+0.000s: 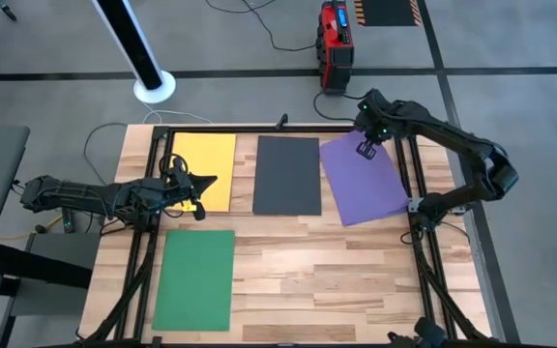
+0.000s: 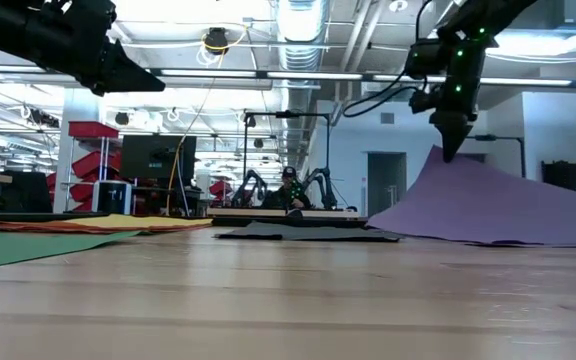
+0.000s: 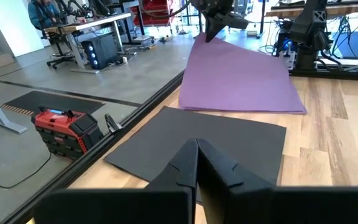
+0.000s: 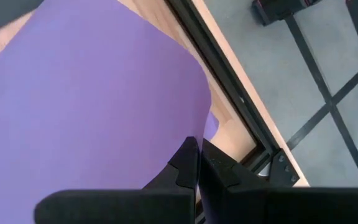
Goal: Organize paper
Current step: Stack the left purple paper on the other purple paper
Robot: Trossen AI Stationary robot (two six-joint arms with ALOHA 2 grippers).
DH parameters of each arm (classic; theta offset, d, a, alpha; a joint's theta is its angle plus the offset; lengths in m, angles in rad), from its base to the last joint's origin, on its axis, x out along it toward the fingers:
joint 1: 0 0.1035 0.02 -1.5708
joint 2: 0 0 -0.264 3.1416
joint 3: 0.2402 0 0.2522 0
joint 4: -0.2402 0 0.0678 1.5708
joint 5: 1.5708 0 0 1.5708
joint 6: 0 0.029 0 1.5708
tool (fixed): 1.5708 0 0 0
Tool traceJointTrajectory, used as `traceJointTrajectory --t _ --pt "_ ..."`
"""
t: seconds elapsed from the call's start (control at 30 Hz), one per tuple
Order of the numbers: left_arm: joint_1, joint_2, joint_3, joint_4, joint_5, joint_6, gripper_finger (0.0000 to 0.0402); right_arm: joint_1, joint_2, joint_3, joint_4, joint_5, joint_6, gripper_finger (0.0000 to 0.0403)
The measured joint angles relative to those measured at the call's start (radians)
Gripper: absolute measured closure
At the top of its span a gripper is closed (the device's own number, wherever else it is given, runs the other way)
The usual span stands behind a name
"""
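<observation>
The purple sheet [image 1: 363, 180] lies skewed at the table's far right, its far edge lifted, pinched by the right gripper [image 1: 366, 148]. Dark grey [image 1: 287, 175], yellow [image 1: 207, 170] and green [image 1: 195, 278] sheets lie flat; the left gripper [image 1: 204, 182], fingers pressed together, hovers over yellow.

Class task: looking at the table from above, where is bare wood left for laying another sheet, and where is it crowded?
Free: the wood right of the green sheet, below the dark grey sheet and purple sheet. Crowded: the far row, including the yellow sheet, with narrow gaps.
</observation>
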Motion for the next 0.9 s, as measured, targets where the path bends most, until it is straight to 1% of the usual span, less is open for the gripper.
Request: traceJointTrajectory --t 0.23,0.5,0.6,0.9 --pt "0.0 0.0 0.0 -0.014 0.0 -0.017 0.0401 0.0 0.038 -0.001 0.013 0.022 0.01 0.0403" --pt "0.0 0.0 0.0 -0.014 0.0 -0.019 0.0401 -0.02 0.035 -0.082 0.019 0.023 0.033 0.0403" --pt "0.0 0.0 0.0 -0.014 0.0 -0.019 0.0401 -0.02 0.035 -0.108 0.051 0.023 0.036 0.0403" --pt "0.0 0.0 0.0 -0.014 0.0 -0.026 0.0401 -0.019 0.034 -0.127 0.107 0.022 0.037 0.0403"
